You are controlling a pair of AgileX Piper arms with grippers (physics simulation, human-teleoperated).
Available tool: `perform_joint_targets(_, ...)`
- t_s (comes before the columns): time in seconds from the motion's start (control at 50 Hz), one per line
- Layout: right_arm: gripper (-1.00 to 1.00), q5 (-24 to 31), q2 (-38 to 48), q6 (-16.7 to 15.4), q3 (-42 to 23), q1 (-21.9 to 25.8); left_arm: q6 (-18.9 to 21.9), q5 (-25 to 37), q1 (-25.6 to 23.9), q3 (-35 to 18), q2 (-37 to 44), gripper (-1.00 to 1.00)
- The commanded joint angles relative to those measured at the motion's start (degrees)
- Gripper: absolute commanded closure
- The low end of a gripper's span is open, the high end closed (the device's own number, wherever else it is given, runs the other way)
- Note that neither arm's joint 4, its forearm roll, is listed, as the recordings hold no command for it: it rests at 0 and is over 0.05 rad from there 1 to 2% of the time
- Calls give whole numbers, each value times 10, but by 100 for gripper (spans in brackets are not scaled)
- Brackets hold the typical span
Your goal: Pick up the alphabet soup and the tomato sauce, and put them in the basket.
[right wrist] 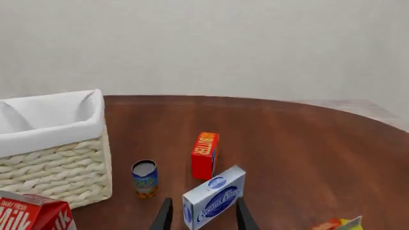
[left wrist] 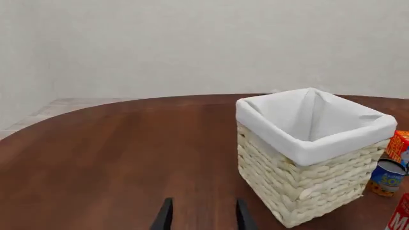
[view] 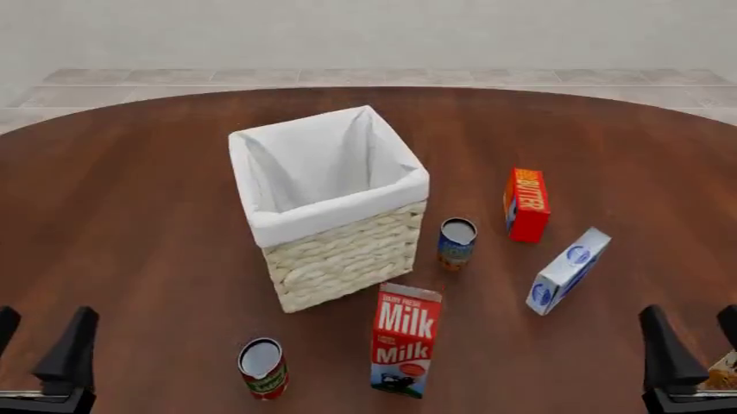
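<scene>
Basket (view: 345,250): we see it upright near the middle of the bench (view: 138,216), white liner folded over its rim, nothing visible inside.
Alphabet soup (view: 457,242): upright on the bench just beside the basket's right wall, apart from it.
Tomato sauce (view: 264,368): upright on the near side of the basket, left of the milk carton (view: 406,339).
Other items: we note a red butter box (view: 526,203) and a white-and-blue box (view: 568,270) right of the soup.
Left end effector (left wrist: 203,215): fingers parted, empty, at the near left edge.
Right end effector (right wrist: 202,215): fingers parted, empty, at the near right edge.
</scene>
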Motion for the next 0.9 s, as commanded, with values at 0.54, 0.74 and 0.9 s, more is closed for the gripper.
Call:
perform_joint_targets(0.54, -100, -3, 9, -9, 1, 10, 2, 44, -16, -65, 21, -100)
perform_joint_targets(0.74, -100, -11, 16, -8, 1, 14, 11, 62, -45, -138, 57, -100)
perform_joint_targets(0.9, -100, -6, 10, -7, 1, 15, -1, 62, -52, -196, 156, -100)
